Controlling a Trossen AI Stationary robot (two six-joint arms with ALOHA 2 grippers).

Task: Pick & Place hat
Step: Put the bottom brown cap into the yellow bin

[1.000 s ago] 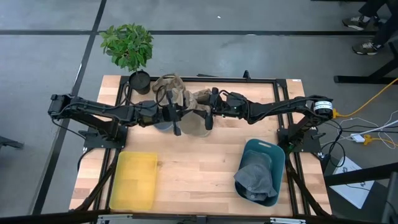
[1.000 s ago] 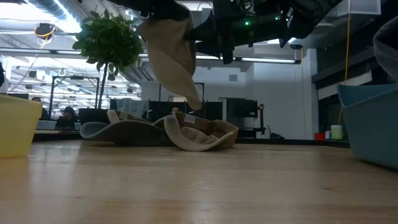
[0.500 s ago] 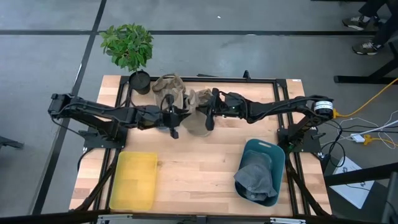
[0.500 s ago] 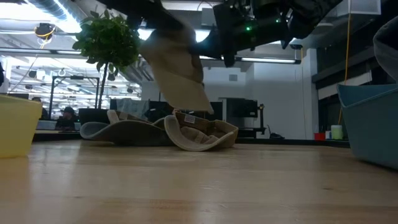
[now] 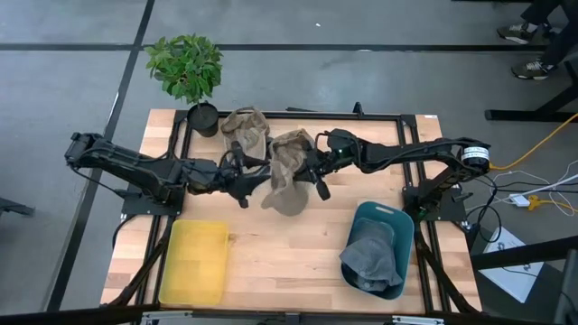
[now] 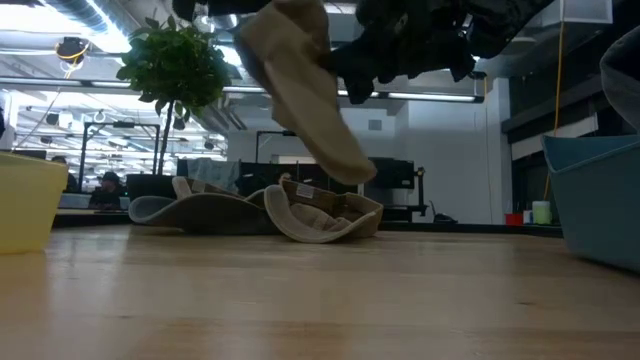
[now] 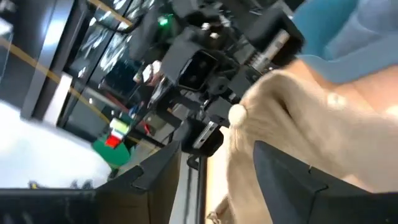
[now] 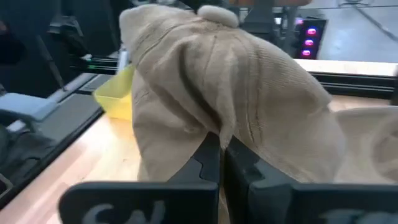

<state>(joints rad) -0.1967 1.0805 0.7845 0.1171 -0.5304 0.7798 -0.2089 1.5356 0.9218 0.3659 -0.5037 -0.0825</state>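
A tan hat [image 5: 289,171] hangs above mid-tabletop [image 5: 289,253], pinched in the closed fingers of the right gripper [image 5: 312,167]. The left gripper [image 5: 242,171], which held it a second ago, has let go, its fingers now spread beside it.

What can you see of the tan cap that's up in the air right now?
The tan cap is soft ribbed cloth with a button on top. It hangs off the table, crown bunched, brim drooping toward the wood. The right end effector is shut on a fold of it. The left end effector sits open beside it.
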